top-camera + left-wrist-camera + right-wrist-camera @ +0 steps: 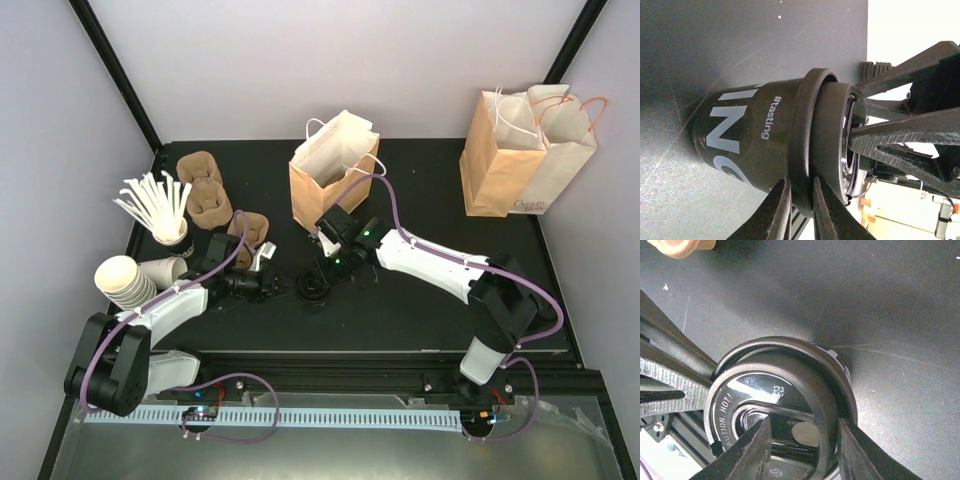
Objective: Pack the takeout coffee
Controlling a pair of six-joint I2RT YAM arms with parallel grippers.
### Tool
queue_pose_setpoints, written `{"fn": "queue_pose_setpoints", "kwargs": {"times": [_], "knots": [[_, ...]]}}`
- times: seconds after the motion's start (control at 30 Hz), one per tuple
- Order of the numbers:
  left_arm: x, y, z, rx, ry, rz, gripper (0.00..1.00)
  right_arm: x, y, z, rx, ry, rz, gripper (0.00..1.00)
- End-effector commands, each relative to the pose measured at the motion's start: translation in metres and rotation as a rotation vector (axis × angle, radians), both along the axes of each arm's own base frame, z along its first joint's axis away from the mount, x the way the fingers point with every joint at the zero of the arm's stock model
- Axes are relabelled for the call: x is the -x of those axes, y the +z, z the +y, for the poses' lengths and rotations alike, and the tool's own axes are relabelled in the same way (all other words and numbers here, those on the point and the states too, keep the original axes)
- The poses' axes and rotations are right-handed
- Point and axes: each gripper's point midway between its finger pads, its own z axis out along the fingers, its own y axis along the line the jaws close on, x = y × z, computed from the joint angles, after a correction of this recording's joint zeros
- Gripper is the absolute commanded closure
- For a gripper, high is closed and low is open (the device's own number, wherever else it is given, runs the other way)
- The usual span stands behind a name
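The takeout coffee [315, 291] stands on the black table in front of the open bag. In the left wrist view its dark printed side [740, 135] and black lid [827, 125] fill the frame. My left gripper [283, 287] reaches in from the left, and its jaws [801, 182] pinch the lid's lower rim. My right gripper [322, 272] comes down from above. In the right wrist view the right gripper [804, 424] has one finger [757, 440] on the glossy lid top [775, 390] and the other outside the lid's edge, open astride its wall.
An open brown paper bag [335, 175] stands just behind the cup. Two more bags [525, 150] are at the back right. Brown pulp carriers [205, 190] lie at the back left, beside a cup of white sticks [160, 210], stacked white cups [125, 280] and a cup lying on its side [165, 270].
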Motion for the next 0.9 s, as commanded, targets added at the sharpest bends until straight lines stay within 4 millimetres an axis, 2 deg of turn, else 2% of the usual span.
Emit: {"fn": "queue_pose_setpoints", "kwargs": {"times": [0.0, 0.2, 0.87], "knots": [[-0.002, -0.017, 0.006, -0.084, 0.031, 0.005, 0.87, 0.016, -0.003, 0.022, -0.023, 0.069, 0.019, 0.61], [0.000, -0.025, 0.009, -0.110, 0.034, 0.022, 0.87, 0.021, -0.009, 0.023, 0.003, 0.077, 0.016, 0.61], [0.003, -0.023, 0.006, -0.076, 0.020, 0.015, 0.80, 0.044, -0.024, 0.023, -0.005, 0.099, -0.006, 0.60]]}}
